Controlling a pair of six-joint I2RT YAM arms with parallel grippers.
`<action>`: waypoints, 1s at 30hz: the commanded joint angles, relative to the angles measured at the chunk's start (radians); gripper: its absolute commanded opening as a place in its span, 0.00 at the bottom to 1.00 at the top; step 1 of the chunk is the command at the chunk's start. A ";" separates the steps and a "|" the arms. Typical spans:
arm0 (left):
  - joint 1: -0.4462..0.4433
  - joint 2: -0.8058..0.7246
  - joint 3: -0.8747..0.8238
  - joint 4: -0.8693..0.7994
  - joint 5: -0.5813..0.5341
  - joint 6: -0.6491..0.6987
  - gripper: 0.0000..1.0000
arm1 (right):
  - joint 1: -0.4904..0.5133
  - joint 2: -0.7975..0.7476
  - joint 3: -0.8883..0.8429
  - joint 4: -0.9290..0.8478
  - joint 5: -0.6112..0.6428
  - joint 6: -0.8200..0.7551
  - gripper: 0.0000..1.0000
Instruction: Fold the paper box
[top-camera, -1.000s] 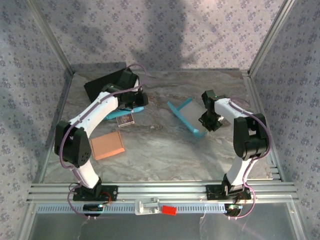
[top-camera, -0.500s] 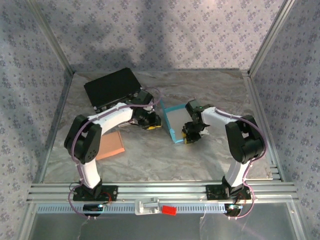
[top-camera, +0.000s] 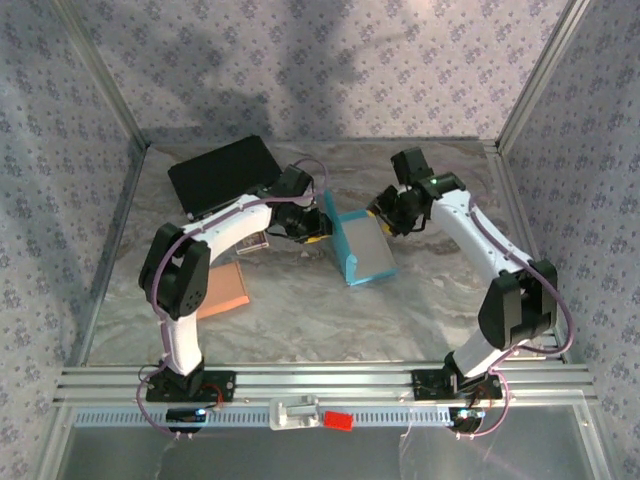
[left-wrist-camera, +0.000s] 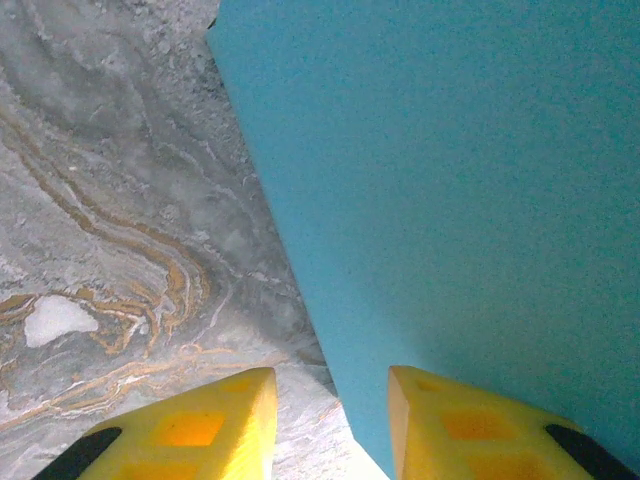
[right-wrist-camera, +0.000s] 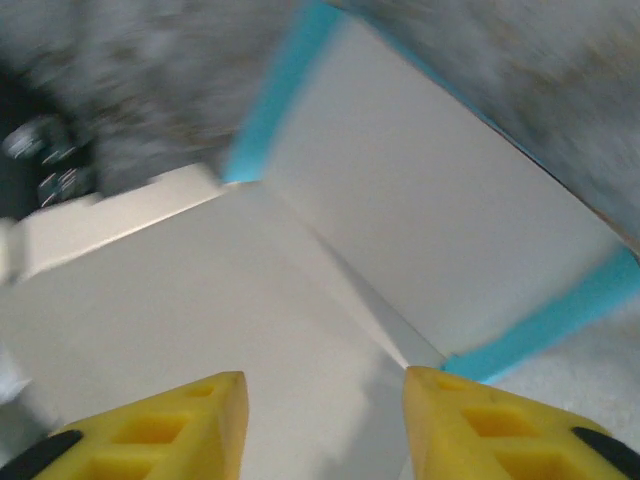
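The paper box (top-camera: 365, 255), teal outside and white inside, sits at the middle of the tabletop (top-camera: 300, 310) between the two arms. Seen from above, a teal wall stands up along its left side and its near edge curls upward. In the left wrist view its teal face (left-wrist-camera: 450, 180) takes up the right side; in the blurred right wrist view its white panels and teal edges (right-wrist-camera: 400, 200) lie below the fingers.

The left gripper (top-camera: 312, 232) is at the box's left wall. Its yellow fingers are apart (left-wrist-camera: 330, 400), with the edge of the teal panel running down into the gap and nothing clamped. The right gripper (top-camera: 388, 215) is at the box's far right corner, its fingers spread (right-wrist-camera: 325, 390) over the white interior and holding nothing.

A second ago the box lay further right, more open, beside the right gripper, while the left gripper was back by the black tray (top-camera: 222, 175). Since then the box has shifted left, the left arm has swung in to meet it, and the right arm has reached further back.

The tabletop is grey marble with tan veins (left-wrist-camera: 120, 200). An orange-brown flat sheet (top-camera: 225, 288) lies near the left arm. Patterned fabric walls (top-camera: 350, 70) and metal frame posts (top-camera: 540, 80) enclose the space.
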 joint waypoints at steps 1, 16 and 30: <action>0.003 0.027 0.042 -0.031 -0.002 0.000 0.35 | 0.039 -0.014 0.090 -0.003 -0.069 -0.421 0.53; 0.006 0.054 0.076 -0.037 -0.003 -0.002 0.35 | 0.130 0.241 0.350 -0.209 -0.107 -0.660 0.51; 0.011 -0.022 0.121 -0.166 -0.161 0.054 0.39 | 0.138 0.334 0.450 -0.189 0.012 -0.466 0.08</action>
